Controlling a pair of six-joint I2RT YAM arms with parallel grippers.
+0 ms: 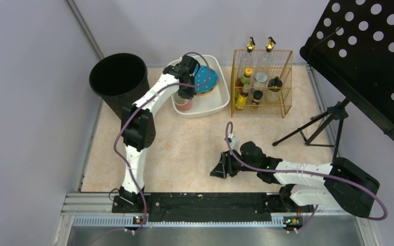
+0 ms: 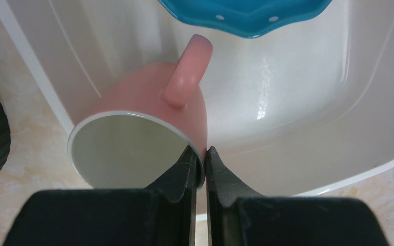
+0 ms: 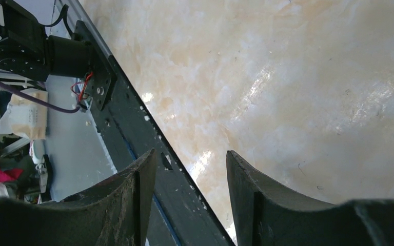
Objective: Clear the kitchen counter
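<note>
Nearest the lens: my left end effector [image 2: 200,169], pressed together on the rim of the pink mug [image 2: 143,118], one finger inside the mouth and one outside.
Mug attitude: upright, mouth toward the wrist camera, handle at the top of the wrist view. It hangs in the near left corner of the white basin [image 2: 297,92]. I cannot tell whether it touches the basin floor.
Right end effector [image 3: 191,169]: spread partway, holding nothing, low over the bare table [image 3: 287,77] close to the front rail.
Table location: it runs from the rail at my bases to the back wall. The basin and the gold wire rack [image 1: 261,82] stand side by side along its far edge.
Done, by my reading: the blue dotted dish [image 2: 246,15] lies in the basin, and the mug is inside the basin walls but not yet released.
Left, by my reading: open on the mug and draw the left arm back. In the top view I find no other loose crockery on the table, so the task looks near its end. I take the rack to belong there, which is a guess.
Count, crockery: one mug, one dish.
Count, containers: one basin, one rack, one black bin [image 1: 119,77] at the far left corner.
Count, bottles: two tall ones with gold pourers at the rack's back, with smaller bottles and jars in front too crowded to number.
Count, other: one black perforated stand [image 1: 369,61] on a tripod, at the right.
</note>
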